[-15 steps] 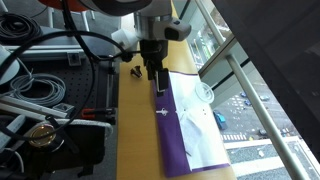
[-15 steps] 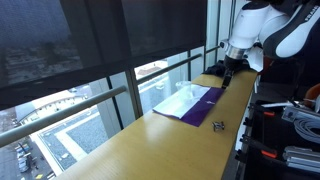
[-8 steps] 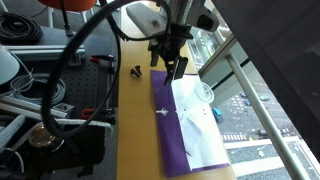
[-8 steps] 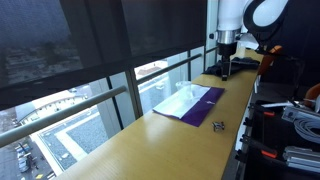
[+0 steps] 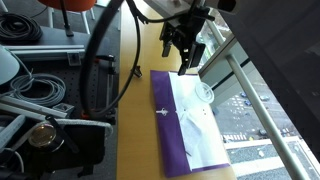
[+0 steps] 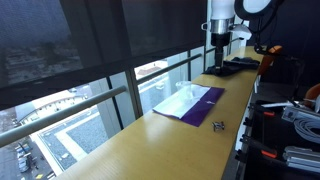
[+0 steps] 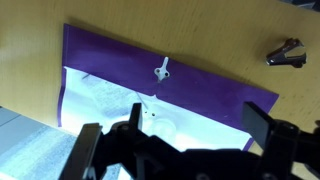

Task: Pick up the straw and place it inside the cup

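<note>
A purple and white cloth (image 5: 190, 130) lies on the wooden table and shows in both exterior views (image 6: 186, 102). A small white straw piece (image 7: 162, 69) lies on its purple stripe, also seen in an exterior view (image 5: 163, 112). The small clear cup (image 7: 160, 122) stands on the white part of the cloth, near the window side (image 5: 205, 92). My gripper (image 7: 178, 140) is open and empty. It hangs well above the cloth's far end (image 5: 183, 52), over the cup in the wrist view, touching nothing (image 6: 217, 62).
A small metal staple remover (image 7: 287, 53) lies on the bare wood beside the cloth (image 6: 217, 124). A window railing (image 5: 250, 85) runs along one table edge. Cables and equipment (image 5: 40, 90) fill the other side.
My gripper has risen and swung toward the window side, now higher above the cloth's end. The cloth, straw and cup have not moved.
</note>
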Controlling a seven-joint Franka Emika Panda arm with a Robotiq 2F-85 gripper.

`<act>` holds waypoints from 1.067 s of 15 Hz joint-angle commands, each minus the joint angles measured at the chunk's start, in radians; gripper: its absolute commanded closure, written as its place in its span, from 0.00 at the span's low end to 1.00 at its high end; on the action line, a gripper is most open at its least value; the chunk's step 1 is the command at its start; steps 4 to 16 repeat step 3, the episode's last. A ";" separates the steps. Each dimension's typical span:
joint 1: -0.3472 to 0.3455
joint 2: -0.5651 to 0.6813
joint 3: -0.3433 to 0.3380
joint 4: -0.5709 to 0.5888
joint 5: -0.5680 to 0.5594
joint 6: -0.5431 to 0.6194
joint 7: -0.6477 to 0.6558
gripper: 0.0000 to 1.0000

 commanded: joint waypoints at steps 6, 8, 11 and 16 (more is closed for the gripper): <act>-0.200 0.015 0.200 0.000 0.025 0.004 -0.018 0.00; -0.200 0.015 0.200 0.000 0.025 0.004 -0.018 0.00; -0.200 0.015 0.200 0.000 0.025 0.004 -0.018 0.00; -0.200 0.015 0.200 0.000 0.025 0.004 -0.018 0.00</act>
